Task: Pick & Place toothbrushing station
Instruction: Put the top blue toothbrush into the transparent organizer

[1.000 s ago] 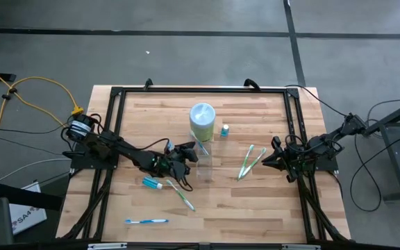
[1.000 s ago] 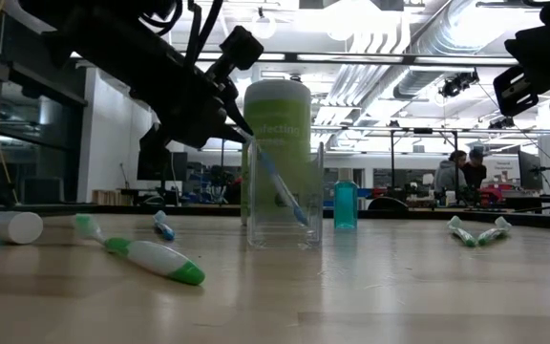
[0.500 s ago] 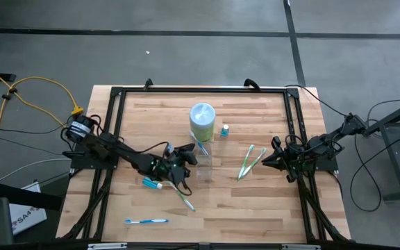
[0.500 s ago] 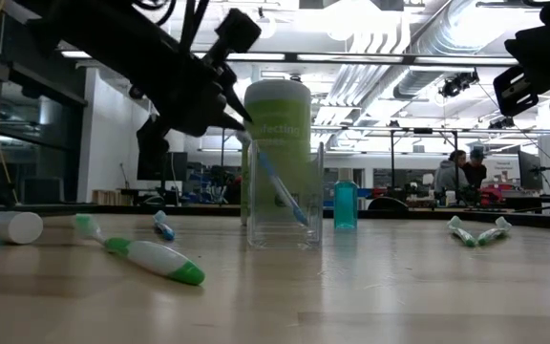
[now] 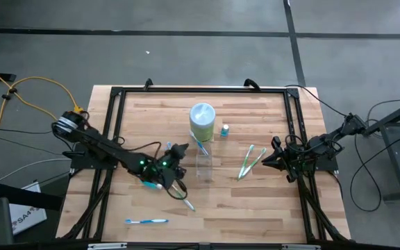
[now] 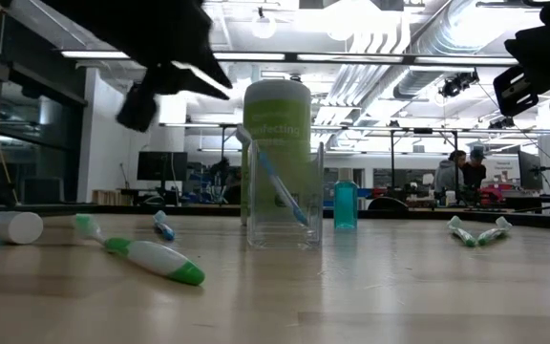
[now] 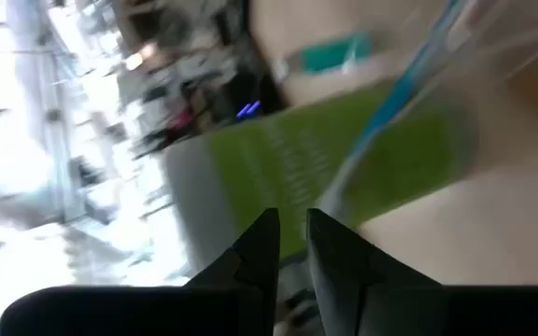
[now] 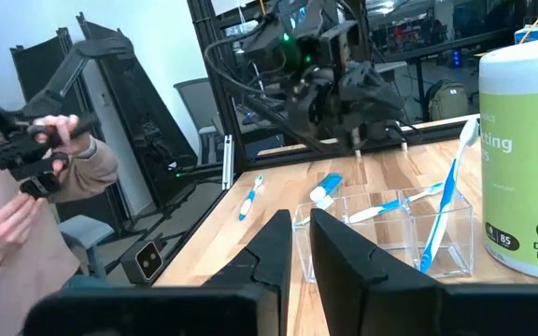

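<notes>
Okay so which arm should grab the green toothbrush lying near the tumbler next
Probably the left. Its tool hangs well above the green toothbrush, beside the tumbler. The right tool waits at the table's far right edge, closer to the pair of toothbrushes there.

I take the green-and-white wipes canister (image 5: 202,119) as my landmark: it stands upright on the wooden table (image 5: 269,201), toward the far middle of the top. A black frame (image 5: 186,90) runs round the table's edge, well apart from the canister. Off the table, far out to the canister's left, a yellow cable (image 5: 26,87) trails over the grey floor. Off the table's near side, in the room, I see a person (image 8: 26,215) holding a dark controller (image 8: 26,149).
</notes>
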Controlling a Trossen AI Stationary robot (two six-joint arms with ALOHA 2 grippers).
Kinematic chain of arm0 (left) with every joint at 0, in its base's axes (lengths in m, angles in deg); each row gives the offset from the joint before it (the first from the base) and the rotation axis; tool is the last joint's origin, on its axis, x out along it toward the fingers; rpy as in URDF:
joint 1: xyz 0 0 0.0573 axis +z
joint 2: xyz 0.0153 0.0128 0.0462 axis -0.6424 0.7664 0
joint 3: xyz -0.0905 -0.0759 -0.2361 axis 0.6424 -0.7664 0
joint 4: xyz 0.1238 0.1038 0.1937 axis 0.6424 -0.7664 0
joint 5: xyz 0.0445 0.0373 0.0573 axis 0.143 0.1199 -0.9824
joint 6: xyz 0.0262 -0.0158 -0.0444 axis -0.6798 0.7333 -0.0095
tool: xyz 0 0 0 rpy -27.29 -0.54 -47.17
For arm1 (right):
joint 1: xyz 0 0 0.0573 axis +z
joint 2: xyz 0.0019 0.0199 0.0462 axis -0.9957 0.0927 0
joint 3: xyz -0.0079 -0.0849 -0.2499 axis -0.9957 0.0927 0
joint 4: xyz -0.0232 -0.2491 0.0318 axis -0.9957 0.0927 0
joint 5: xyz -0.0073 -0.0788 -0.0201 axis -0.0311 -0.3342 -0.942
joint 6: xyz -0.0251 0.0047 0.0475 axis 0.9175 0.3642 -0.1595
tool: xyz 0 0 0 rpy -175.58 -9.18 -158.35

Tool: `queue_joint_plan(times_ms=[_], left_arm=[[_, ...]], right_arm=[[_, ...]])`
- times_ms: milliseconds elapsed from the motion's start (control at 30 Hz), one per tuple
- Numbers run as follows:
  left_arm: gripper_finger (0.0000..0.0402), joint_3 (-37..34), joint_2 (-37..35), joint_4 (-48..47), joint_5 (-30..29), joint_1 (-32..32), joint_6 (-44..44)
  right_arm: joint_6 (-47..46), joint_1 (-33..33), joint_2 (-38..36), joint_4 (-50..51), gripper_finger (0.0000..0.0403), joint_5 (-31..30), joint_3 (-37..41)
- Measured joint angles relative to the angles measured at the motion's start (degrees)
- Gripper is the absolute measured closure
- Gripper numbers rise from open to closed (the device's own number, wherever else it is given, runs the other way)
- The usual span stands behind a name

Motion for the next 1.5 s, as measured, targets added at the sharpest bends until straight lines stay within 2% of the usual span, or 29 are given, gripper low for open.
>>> queue_joint_plan(times_ms=[100,200,367,467,933,1067,1200,1500], left_arm=[[0.035,0.0,-4.6,-11.2,9.2,0.0,15.1],[0.035,0.0,-8.3,-18.7,17.4,0.7,25.5],[0.035,0.0,-11.9,-28.3,35.0,3.6,33.2],[0.035,0.0,-12.1,-32.8,41.5,5.8,36.2],[0.035,-0.2,-11.9,-37.5,59.9,15.7,36.3],[0.035,-0.3,-11.9,-37.3,65.3,19.0,33.9],[0.035,-0.7,-11.9,-35.1,68.8,21.8,33.4],[0.035,-6.2,-11.9,-26.5,75.1,25.7,32.1]], right_arm=[[0.0,0.0,0.0,0.0,0.0366,0.0,0.0],[0.0,0.0,0.0,0.0,0.0366,0.0,0.0],[0.0,0.0,0.0,0.0,0.0366,0.0,0.0],[0.0,0.0,0.0,0.0,0.0366,0.0,0.0],[0.0,0.0,0.0,0.0,0.0366,0.0,0.0],[0.0,0.0,0.0,0.0,0.0366,0.0,0.0],[0.0,0.0,0.0,0.0,0.0366,0.0,0.0],[0.0,0.0,0.0,0.0,0.0366,0.0,0.0]])
